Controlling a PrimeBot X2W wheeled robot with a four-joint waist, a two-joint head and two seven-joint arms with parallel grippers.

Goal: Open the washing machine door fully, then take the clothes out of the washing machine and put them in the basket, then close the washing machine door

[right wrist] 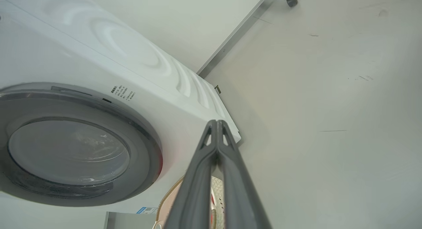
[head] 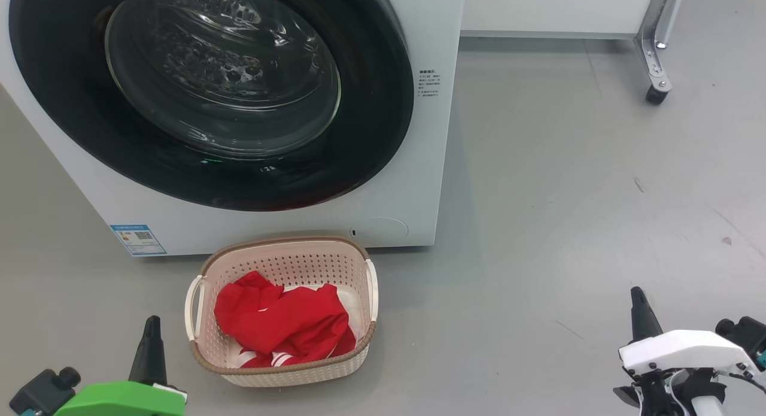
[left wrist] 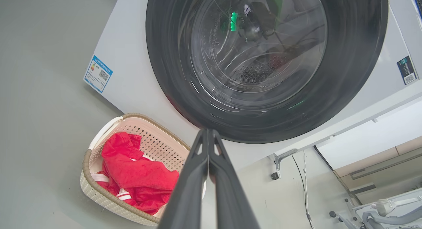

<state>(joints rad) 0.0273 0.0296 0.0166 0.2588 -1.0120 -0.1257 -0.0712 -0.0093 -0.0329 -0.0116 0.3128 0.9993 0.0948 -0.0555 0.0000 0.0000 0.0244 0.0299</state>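
Apparently at end state: door shut, clothes in basket

- Clothes [head: 282, 323] are seen as one red heap with white stripes, lying inside the basket [head: 287, 243] and covering most of its floor. Whether that heap is one garment or several cannot be told.
- Basket is set on the floor [head: 538, 224], just in front of the washing machine [head: 434, 182], below the door and near the blue label [head: 137, 239].
- Washing machine door [head: 215, 99] is seen flush against the machine front. No gap is made out along the black rim.
- Through the glass, perforated drum is seen in the left wrist view and no red fabric is made out. Reflections leave this short of certain.
- Left gripper [head: 152, 325]: fingers pressed together, nothing held. It is placed near the basket's left handle, not touching it.
- Right gripper [head: 638, 297]: fingers likewise pressed together, nothing held. It is placed well apart from the basket, over bare floor.
- One caster leg [head: 655, 75] of a white unit is seen at the far right, well clear of everything.

Step, as judged: unloading and closing both look done, so nothing is left in hand.

Next move, if any is wanted: latch could be confirmed by a light press on the door rim with closed fingers. Basket should be avoided on the way in.

Count: one machine, one door, one basket with two side handles, one clothes heap, two grippers.
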